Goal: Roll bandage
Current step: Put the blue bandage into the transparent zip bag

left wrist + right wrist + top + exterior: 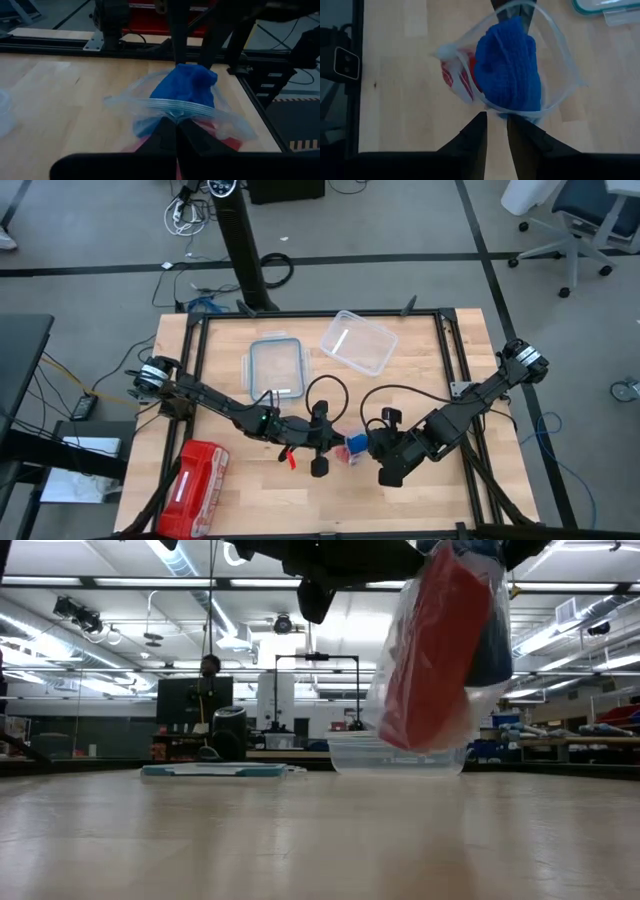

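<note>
You are still early in this job, judging by the scene: the bandage (509, 65) sits bunched inside a clear zip bag (150, 107), not laid out or rolled. The bag hangs in the air above the counter (420, 500), between the two arms near the counter's middle, with red-pink rolls (452, 75) showing beside the blue fabric. Your left pincer (176, 129) is pinched tight on the bag's zip rim and bears it. Your right pincer (496, 120) stands narrow at the opposite rim; whether it grips the plastic you cannot tell. What is left looks like nearly everything: get the bandage out of the bag, spread it, then roll it. A red pouch (195, 480) lies at the near left.
</note>
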Tool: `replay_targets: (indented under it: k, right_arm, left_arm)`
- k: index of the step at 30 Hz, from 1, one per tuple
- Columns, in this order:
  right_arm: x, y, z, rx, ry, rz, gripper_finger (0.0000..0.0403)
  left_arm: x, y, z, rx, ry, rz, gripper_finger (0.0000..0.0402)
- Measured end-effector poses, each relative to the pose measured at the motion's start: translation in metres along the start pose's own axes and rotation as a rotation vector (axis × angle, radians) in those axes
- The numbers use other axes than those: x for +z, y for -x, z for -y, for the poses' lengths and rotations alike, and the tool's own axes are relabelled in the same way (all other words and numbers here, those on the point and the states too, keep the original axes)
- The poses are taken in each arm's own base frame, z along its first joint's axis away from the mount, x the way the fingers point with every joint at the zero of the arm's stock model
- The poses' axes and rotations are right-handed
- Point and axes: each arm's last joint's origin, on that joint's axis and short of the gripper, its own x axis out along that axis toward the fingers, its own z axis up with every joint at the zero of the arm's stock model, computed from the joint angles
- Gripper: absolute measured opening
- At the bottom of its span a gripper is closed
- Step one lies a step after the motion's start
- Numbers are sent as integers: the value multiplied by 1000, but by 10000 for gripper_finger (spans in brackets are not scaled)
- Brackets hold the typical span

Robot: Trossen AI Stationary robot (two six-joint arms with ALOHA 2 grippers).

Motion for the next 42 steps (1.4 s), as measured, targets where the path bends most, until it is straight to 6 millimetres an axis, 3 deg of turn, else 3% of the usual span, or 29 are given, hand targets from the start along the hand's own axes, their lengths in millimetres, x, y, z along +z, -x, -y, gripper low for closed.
replay_targets:
  k: [22,26,33,36,42]
  right_arm:
    - [10,-5,11,-34,-60,39,65]
    - [7,-6,7,-26,6,35,64]
    - [-19,-28,13,-84,220,-35,76]
    - [-30,-37,12,-103,298,-42,92]
    - [-30,-38,0,-57,465,53,146]
  left_arm:
    - [-21,-5,-5,116,-25,-132,1]
    - [-23,-6,-5,118,-25,-139,1]
    - [-23,-6,-5,118,-26,-143,1]
    - [-23,-6,-5,101,-24,-145,1]
    - [-23,-6,-5,91,-21,-142,1]
